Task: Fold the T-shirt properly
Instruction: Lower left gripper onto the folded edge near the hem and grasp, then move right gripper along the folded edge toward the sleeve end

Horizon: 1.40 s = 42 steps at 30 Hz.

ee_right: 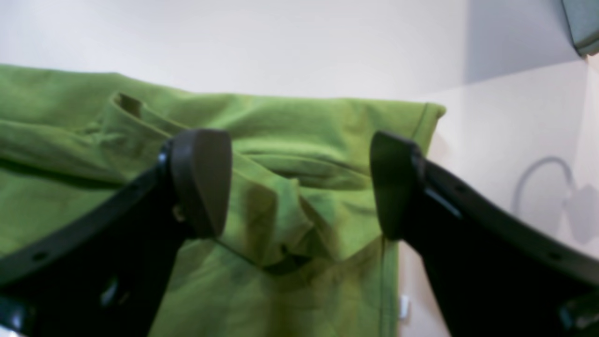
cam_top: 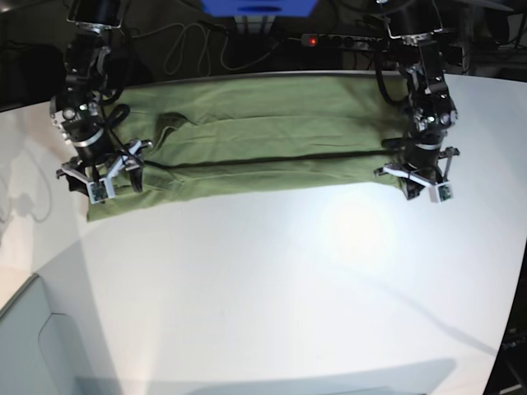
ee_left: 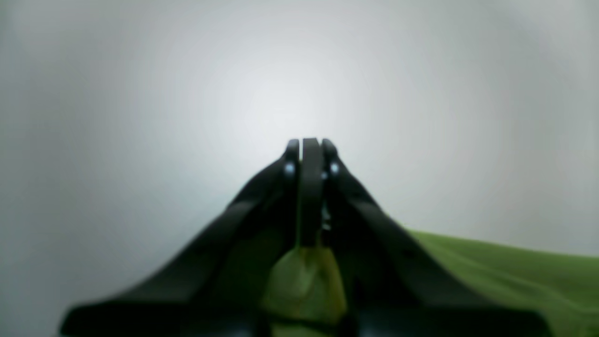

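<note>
The olive-green T-shirt (cam_top: 263, 132) lies folded in a long band across the far side of the white table (cam_top: 288, 271). My right gripper (cam_top: 100, 183) hovers over its left end, open, with wrinkled cloth (ee_right: 304, 140) and a hemmed edge showing between the spread fingers (ee_right: 201, 178). My left gripper (cam_top: 416, 183) is at the band's front right corner. In the left wrist view its fingertips (ee_left: 292, 150) are pressed together, the gripper (ee_left: 311, 142) points at bare table, and a peak of green cloth (ee_left: 304, 281) sits between the finger bases. More shirt (ee_left: 514, 271) lies to the right.
A power strip with a red light (cam_top: 346, 39) and cables run along the table's far edge, beside a blue object (cam_top: 259, 6). A grey container (cam_top: 33, 346) sits at the front left corner. White table extends in front of the shirt.
</note>
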{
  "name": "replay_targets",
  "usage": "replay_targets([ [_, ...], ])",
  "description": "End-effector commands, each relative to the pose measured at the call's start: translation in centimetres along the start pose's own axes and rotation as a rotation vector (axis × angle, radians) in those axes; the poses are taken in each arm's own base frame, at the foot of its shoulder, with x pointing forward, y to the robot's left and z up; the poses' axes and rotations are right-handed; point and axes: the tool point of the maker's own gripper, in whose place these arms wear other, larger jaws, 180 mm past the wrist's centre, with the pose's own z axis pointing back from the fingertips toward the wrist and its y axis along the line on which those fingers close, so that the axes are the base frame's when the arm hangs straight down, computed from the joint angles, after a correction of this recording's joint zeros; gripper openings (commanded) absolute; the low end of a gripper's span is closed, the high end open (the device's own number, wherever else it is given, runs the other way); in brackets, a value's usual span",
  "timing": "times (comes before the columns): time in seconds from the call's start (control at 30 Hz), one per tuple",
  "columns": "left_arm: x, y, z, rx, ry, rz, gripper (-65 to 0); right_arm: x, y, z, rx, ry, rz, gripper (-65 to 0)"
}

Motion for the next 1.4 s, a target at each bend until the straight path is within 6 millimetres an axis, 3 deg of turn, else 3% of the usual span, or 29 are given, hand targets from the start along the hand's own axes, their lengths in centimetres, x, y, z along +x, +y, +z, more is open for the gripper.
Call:
replay_targets([
  [0.0, 2.1, 0.0, 0.6, 0.003, -0.071, -0.005, -65.0, 1.4, -0.6, 0.1, -0.01, -0.048, 0.005, -19.9],
  [0.17, 2.9, -0.3, 3.0, 0.008, -0.115, 0.001, -65.0, 1.4, -0.6, 0.1, -0.01, -0.048, 0.005, -19.9],
  [0.37, 1.9, 0.3, 5.5, 0.029, -0.11, -0.005, -65.0, 1.4, -0.6, 0.1, -0.01, -0.048, 0.005, -19.9],
  [0.7, 0.2, 1.8, 6.0, 0.064, -0.07, -0.005, -65.0, 1.5, -0.5, 0.2, -0.028, -0.064, -0.046, -19.8],
  [1.37, -1.6, 2.4, 6.6, 0.072, -0.022, -0.015, -65.0, 1.3, -0.2, 0.2, -0.027, -0.061, -0.058, -19.8],
])
